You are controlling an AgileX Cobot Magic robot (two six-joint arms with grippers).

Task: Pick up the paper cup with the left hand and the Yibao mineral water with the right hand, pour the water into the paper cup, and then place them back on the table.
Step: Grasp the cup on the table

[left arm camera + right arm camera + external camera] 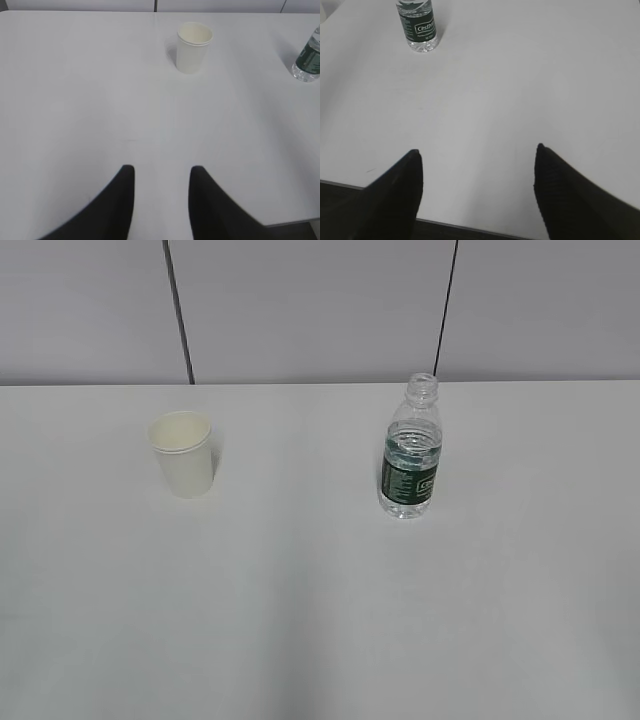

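Observation:
The white paper cup (183, 453) stands upright on the white table (300, 620), left of centre. The capless Yibao mineral water (411, 450), with a dark green label, stands upright to its right. Neither arm shows in the exterior view. In the left wrist view my left gripper (161, 172) is open and empty, far in front of the cup (193, 47), with the bottle (308, 60) at the right edge. In the right wrist view my right gripper (477, 152) is wide open and empty near the table's front edge, and the bottle (418, 27) stands far ahead to the left.
A grey panelled wall (320, 310) with two dark vertical seams rises behind the table. The table's front edge (470, 226) runs just below my right gripper's fingers.

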